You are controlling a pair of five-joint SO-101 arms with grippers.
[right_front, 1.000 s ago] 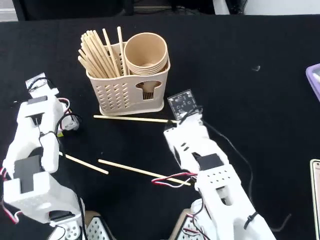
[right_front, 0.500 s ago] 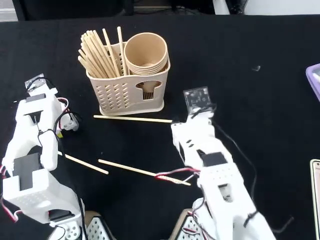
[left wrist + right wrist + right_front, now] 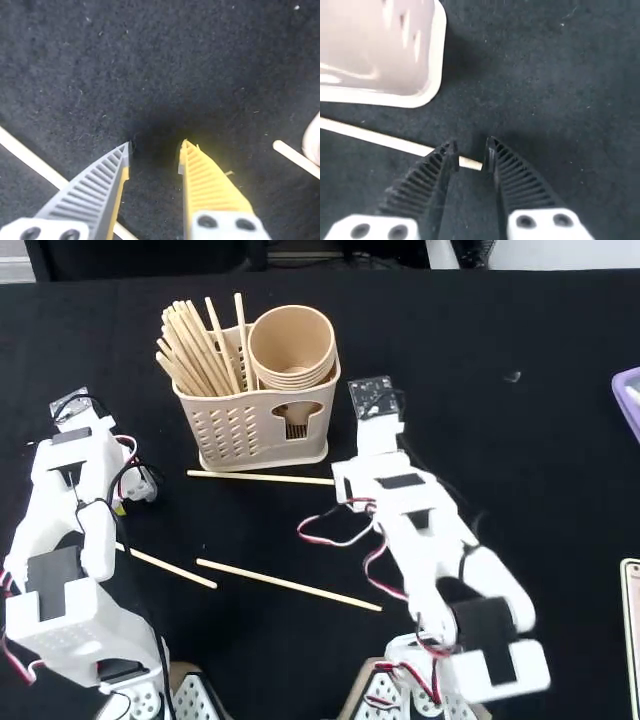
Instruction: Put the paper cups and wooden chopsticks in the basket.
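Basket [image 3: 255,430] stands at the back of the table [image 3: 500,440], w/ stacked paper cups [image 3: 292,345] in one compartment & chopstick bundle [image 3: 195,340] in the other. Front chopstick [image 3: 260,477] lies just before the basket; middle chopstick [image 3: 290,585] & left chopstick [image 3: 165,566] lie nearer the arms. Right claw [image 3: 470,150] is slightly spread, one finger on each side of the front chopstick's end. Left claw [image 3: 154,147] is spread above bare table.
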